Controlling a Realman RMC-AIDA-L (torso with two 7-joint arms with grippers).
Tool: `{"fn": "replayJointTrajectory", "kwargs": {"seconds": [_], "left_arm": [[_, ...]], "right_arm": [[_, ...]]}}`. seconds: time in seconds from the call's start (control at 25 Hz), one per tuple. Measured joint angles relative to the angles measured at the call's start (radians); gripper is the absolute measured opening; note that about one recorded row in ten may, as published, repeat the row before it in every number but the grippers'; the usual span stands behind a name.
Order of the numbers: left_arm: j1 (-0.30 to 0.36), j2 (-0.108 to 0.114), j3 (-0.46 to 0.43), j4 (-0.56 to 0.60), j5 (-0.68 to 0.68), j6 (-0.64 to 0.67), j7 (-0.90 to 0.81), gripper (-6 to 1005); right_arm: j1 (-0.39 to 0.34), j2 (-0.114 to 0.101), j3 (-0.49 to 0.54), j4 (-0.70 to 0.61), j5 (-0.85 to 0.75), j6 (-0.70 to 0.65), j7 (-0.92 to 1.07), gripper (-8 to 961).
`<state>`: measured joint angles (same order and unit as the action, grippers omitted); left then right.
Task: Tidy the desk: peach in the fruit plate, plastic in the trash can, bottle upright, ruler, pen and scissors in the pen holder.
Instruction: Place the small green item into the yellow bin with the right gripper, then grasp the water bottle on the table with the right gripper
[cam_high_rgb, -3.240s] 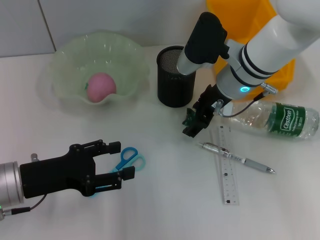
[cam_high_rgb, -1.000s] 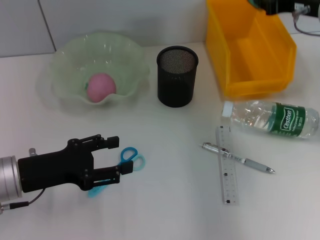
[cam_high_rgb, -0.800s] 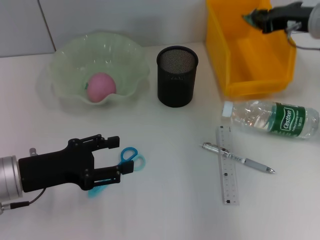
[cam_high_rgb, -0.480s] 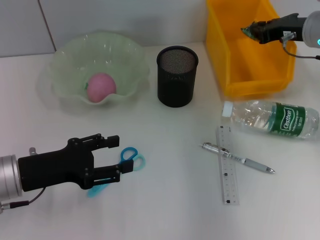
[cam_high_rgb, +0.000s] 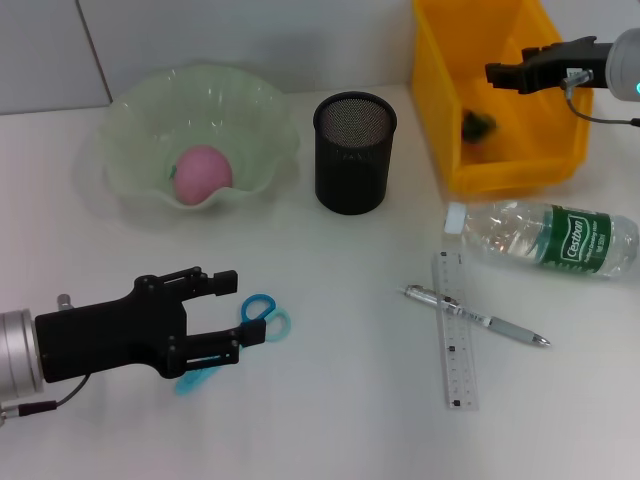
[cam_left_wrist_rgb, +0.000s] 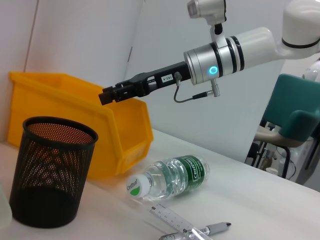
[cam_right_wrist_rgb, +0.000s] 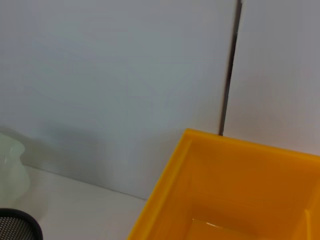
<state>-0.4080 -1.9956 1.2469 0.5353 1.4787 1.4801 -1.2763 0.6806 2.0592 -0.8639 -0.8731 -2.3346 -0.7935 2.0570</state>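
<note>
While one peach (cam_high_rgb: 202, 171) sits plated, one bottle (cam_high_rgb: 545, 238) lies flat.

A white desk (cam_high_rgb: 340, 400) carried a green fruit plate (cam_high_rgb: 130, 130), mesh pen holder (cam_high_rgb: 352, 152) and yellow bin (cam_high_rgb: 500, 170) along its far edge. Nearer lay a bottle (cam_high_rgb: 545, 238) on its side, a pen (cam_high_rgb: 480, 320) crossing a ruler (cam_high_rgb: 452, 340), and blue scissors (cam_high_rgb: 262, 318).

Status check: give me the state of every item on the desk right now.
peach: in fruit plate
plastic scrap: inside yellow bin
bottle: lying down
pen: across ruler
scissors: on desk
pen holder: upright
right gripper: over bin
left gripper: open, by scissors
</note>
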Motion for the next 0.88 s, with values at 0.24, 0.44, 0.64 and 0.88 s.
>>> {"fn": "replayJointTrajectory", "kwargs": {"seconds": [0.24,0.44,0.64,0.88], "left_arm": [[0.0,0.001,0.0,0.0,0.0,0.0,0.0,782],[0.0,0.0,0.0,-0.001,0.0,0.0,0.0,782],[0.0,0.0,0.0,-0.002,0.0,0.0,0.001,782],[0.0,0.0,0.0,-0.002,0.0,0.003,0.004,782]], "right_arm": [[-0.004,0.004,0.002,-0.009,0.017,-0.001,0.0,604],[-0.032,0.004,0.003,-0.042,0.135,-0.014,-0.006,690],[-0.084,-0.003,0.003,-0.099,0.319,-0.102,-0.054,698],[-0.149,-0.034,0.01,-0.116,0.564,-0.3,-0.18,703]]}}
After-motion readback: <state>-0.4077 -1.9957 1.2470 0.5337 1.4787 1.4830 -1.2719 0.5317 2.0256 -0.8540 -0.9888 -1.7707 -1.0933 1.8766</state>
